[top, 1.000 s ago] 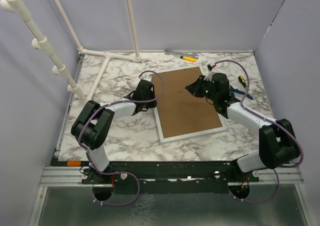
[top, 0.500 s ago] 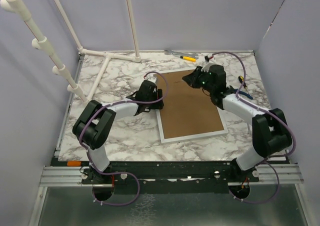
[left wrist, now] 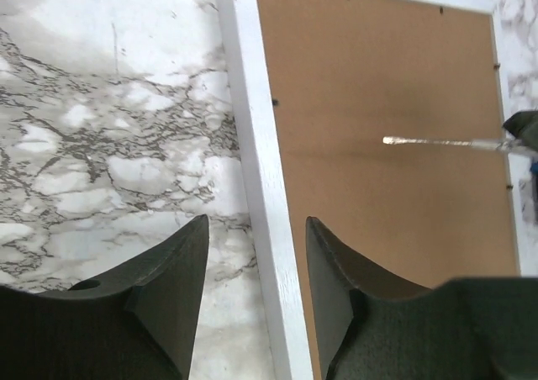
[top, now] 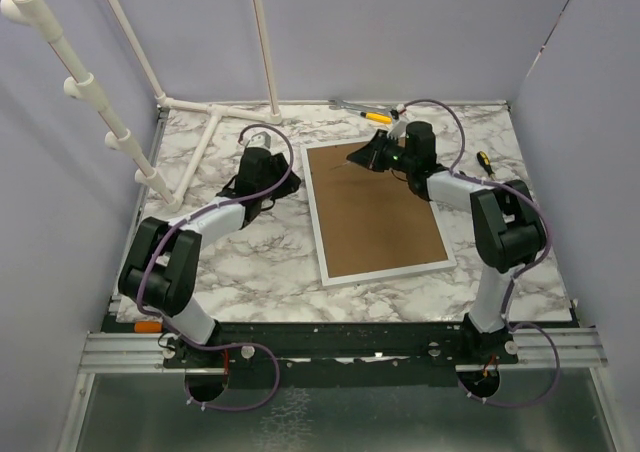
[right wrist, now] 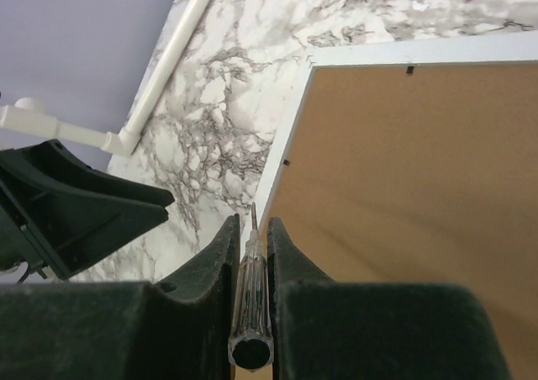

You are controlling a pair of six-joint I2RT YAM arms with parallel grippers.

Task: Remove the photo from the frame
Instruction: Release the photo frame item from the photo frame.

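Note:
The frame (top: 314, 212) lies face down on the marble table, its brown fibreboard back (top: 375, 212) up. The photo is hidden under the back. My right gripper (top: 372, 158) is over the frame's far part and is shut on a clear-handled screwdriver (right wrist: 252, 296), whose tip points left toward the frame's left rail (right wrist: 277, 166). My left gripper (top: 285, 187) is open and empty, just left of the frame. In its wrist view its jaws (left wrist: 256, 229) straddle the white left rail (left wrist: 261, 187) from above. The screwdriver shaft (left wrist: 437, 142) shows over the back.
A yellow-handled screwdriver (top: 378, 118) and a grey tool (top: 350, 105) lie at the table's far edge. A black-and-yellow tool (top: 484, 160) lies right of the frame. A white pipe stand (top: 215, 122) occupies the far left. Walls enclose three sides.
My right gripper has carried the screwdriver toward the frame's far edge. My left arm has risen and moved slightly to the left.

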